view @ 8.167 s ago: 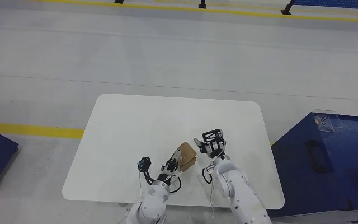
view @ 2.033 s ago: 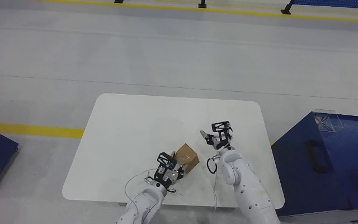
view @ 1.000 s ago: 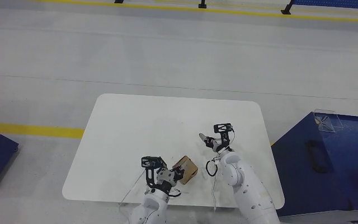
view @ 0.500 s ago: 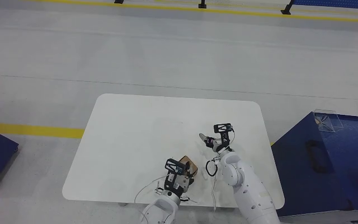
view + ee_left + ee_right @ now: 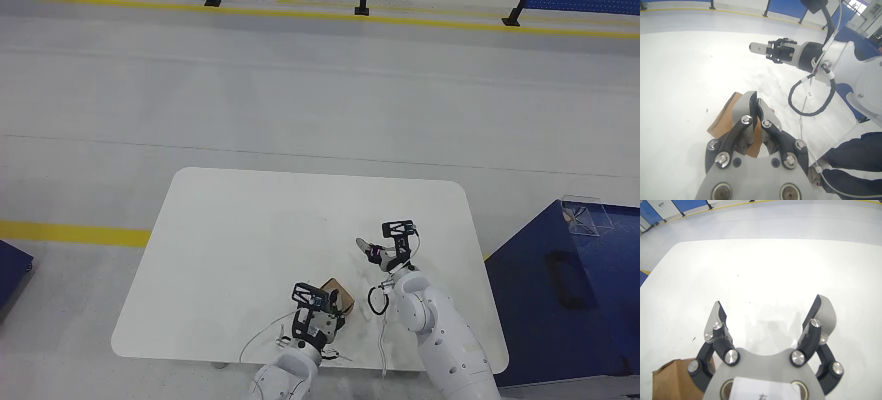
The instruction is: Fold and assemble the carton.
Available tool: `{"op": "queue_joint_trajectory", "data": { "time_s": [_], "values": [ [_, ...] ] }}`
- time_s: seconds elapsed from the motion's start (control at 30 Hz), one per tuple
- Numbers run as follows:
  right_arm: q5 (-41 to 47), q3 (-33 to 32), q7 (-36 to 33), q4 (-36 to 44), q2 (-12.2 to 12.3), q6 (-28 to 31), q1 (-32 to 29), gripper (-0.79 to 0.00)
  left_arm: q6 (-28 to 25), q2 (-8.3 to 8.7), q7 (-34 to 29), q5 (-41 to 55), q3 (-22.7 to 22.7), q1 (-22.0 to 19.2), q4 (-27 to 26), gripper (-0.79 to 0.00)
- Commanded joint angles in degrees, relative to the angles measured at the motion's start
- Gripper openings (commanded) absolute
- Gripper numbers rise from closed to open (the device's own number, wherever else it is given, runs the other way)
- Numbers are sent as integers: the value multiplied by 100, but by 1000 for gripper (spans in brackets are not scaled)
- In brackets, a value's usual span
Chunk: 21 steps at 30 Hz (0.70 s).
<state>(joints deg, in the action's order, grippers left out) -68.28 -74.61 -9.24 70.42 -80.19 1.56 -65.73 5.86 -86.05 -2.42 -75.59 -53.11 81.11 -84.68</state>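
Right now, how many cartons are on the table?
1. The brown carton lies near the table's edge closest to the robot, directly under the left gripper. The right gripper is beside it, apart and empty. No second carton seems hidden.

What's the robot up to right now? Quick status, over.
Left hand shut, over the box. Right hand open, over the table beside it. Nothing blocking.

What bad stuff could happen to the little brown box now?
1. The carton sits close to the table's near edge, so a push from the shut left gripper above it might slide it off.
2. The open right gripper is apart from it, so nothing braces it and it may tip or get squashed.
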Motion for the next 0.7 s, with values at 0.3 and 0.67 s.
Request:
{"op": "queue_joint_trajectory", "data": {
  "time_s": [0.3, 0.67],
  "values": [
    [0, 0, 0, 0, 0, 0, 0, 0, 107, -25, 57, 40, 16, -35, 113, -785],
    [0, 0, 0, 0, 0, 0, 0, 0, 367, -64, 2399, 254, -37, 409, -499, -191]
  ]
}}
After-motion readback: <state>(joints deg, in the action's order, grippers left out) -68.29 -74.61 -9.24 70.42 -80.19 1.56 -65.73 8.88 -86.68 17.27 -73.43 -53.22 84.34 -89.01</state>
